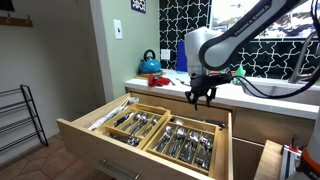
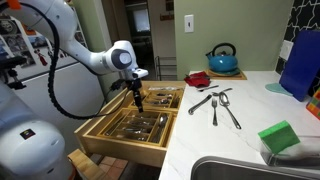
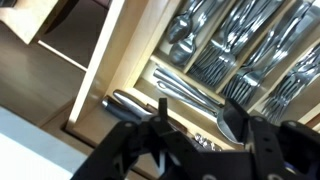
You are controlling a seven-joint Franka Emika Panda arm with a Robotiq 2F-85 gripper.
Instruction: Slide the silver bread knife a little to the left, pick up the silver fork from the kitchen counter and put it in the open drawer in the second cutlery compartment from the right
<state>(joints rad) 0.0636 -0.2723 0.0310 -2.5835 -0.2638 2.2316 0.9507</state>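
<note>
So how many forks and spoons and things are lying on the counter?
About 5 that I can make out in an exterior view, 2 lying behind and 3 in a fan on the counter near the sink: left piece, middle piece, right piece. Their tops meet, so another may be hidden.

Pincer [image 2: 137, 98] over open drawer [image 2: 120, 148]; cutlery [image 2: 218, 104] on counter [image 2: 198, 135], kettle [image 2: 222, 58] behind, sink [image 2: 240, 170] in front.

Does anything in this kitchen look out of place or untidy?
Yes, mildly. A few loose utensils lie fanned at crossing angles on the counter, while the other cutlery sits sorted in the open drawer. The gripper hangs over that drawer. Nothing looks spilled or broken.
</note>
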